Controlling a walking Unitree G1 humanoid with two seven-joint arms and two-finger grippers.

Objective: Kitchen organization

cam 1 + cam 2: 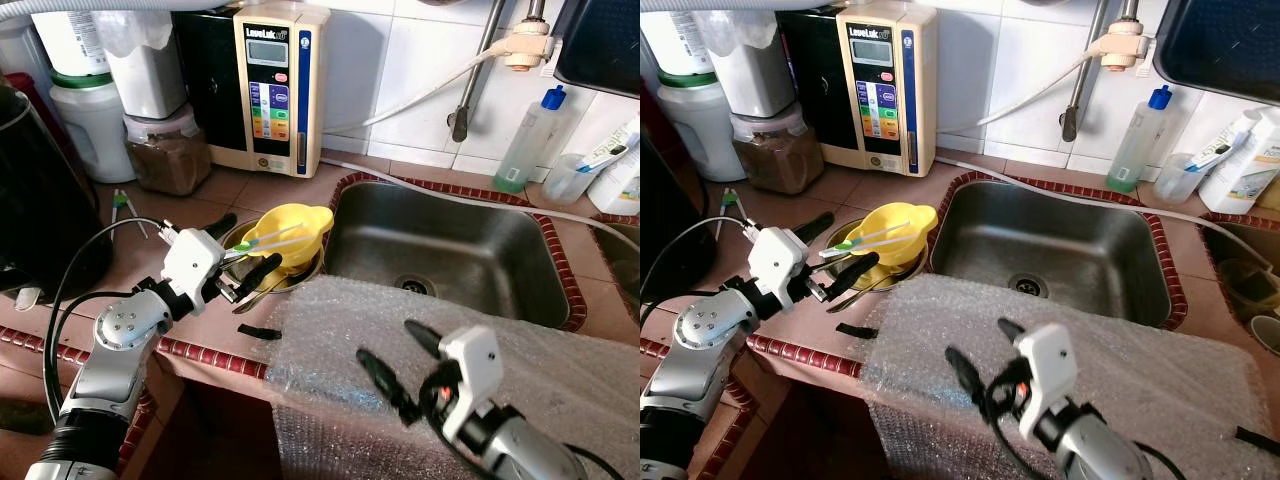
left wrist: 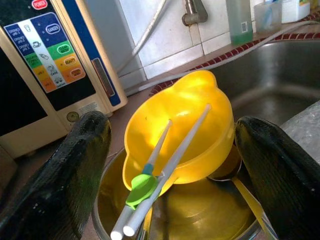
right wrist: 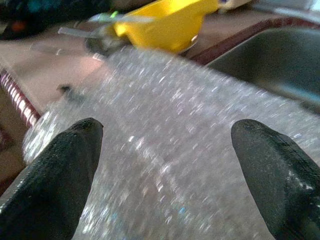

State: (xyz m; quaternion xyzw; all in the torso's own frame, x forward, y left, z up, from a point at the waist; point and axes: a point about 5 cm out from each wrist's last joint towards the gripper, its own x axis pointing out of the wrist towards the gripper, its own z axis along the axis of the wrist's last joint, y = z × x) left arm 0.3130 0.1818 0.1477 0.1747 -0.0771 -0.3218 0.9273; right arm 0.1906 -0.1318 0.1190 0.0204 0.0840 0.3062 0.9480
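A yellow plastic bowl (image 1: 292, 232) lies tilted in a steel bowl (image 2: 200, 210) on the tiled counter, left of the sink. Two pale chopsticks joined by a green clip (image 2: 142, 184) rest across the yellow bowl. My left gripper (image 1: 243, 250) is open, its black fingers on either side of the chopsticks' near ends without touching them. A metal spoon (image 2: 248, 199) lies in the steel bowl. My right gripper (image 1: 398, 362) hangs open just above a sheet of bubble wrap (image 1: 520, 340) draped over the counter's front edge.
The steel sink (image 1: 440, 250) lies right of the bowls. A water ionizer (image 1: 275, 85), jars and a white jug (image 1: 95, 125) stand along the back wall. A clear soap bottle (image 1: 530, 140) stands behind the sink. A small black piece (image 1: 258, 331) lies by the bubble wrap.
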